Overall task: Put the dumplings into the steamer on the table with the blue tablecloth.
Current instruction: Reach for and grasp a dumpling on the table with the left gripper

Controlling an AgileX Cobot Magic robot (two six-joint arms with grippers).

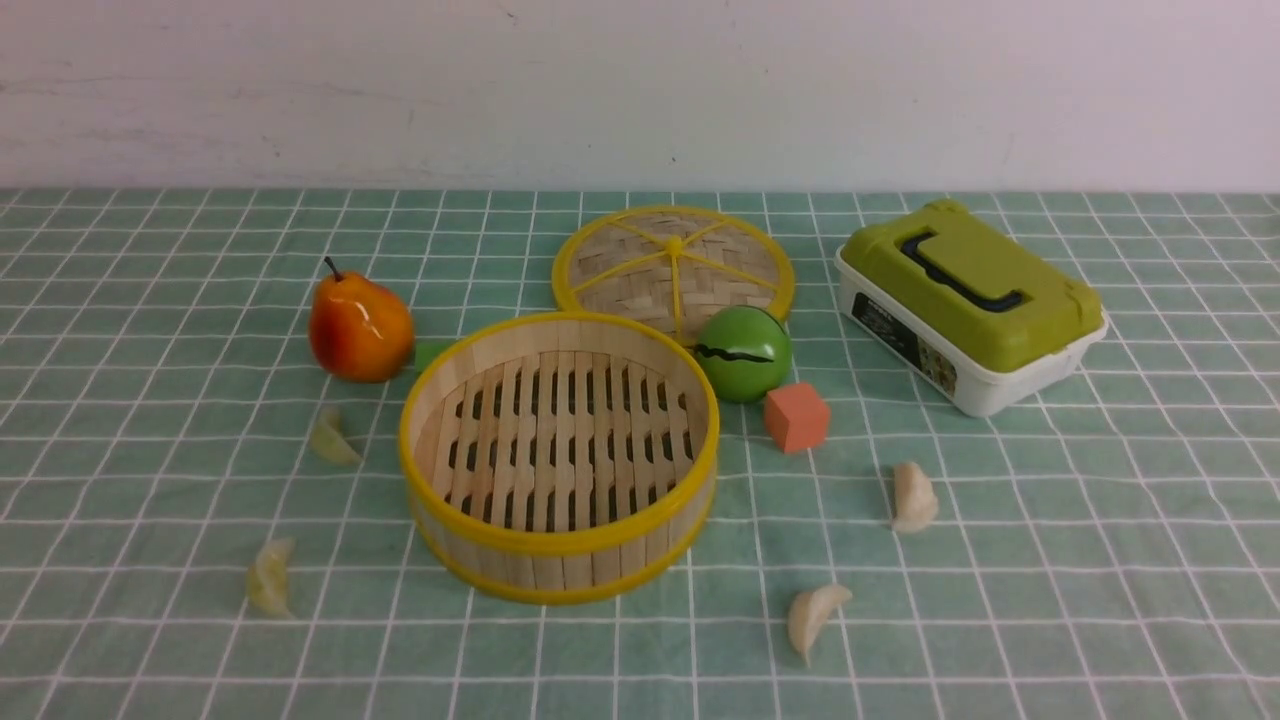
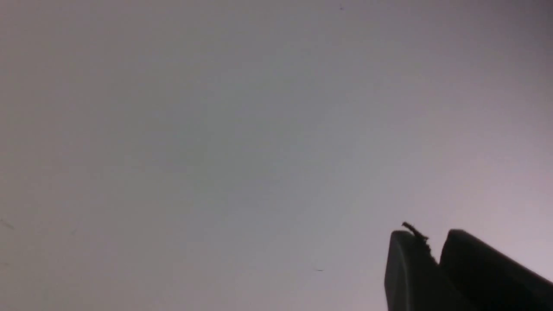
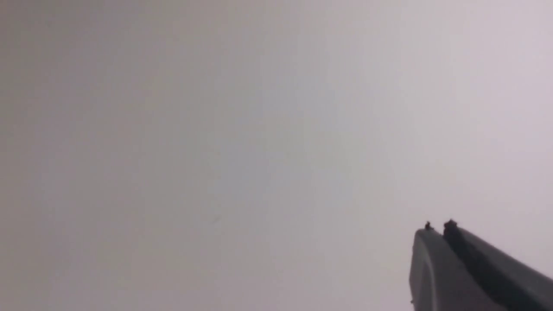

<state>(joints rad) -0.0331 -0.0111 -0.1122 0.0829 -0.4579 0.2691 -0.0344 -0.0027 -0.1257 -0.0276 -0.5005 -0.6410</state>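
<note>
The round bamboo steamer point(image 1: 558, 455) with yellow rims stands empty in the middle of the pale green grid tablecloth point(image 1: 1100, 560). Several dumplings lie on the cloth around it: one at the left point(image 1: 331, 438), one at the near left point(image 1: 270, 577), one at the right point(image 1: 913, 496), one at the near right point(image 1: 814, 614). Neither arm shows in the front view. My left gripper point(image 2: 432, 239) shows only against a blank pale wall, jaws still closing with nothing between them. My right gripper point(image 3: 438, 228) is shut and empty against the wall.
The flat woven steamer lid point(image 1: 673, 268) lies behind the steamer. A green ball point(image 1: 743, 353) and an orange cube point(image 1: 796, 417) sit to its right, a pear point(image 1: 359, 326) to its left. A green-lidded white box point(image 1: 968, 302) stands at the back right.
</note>
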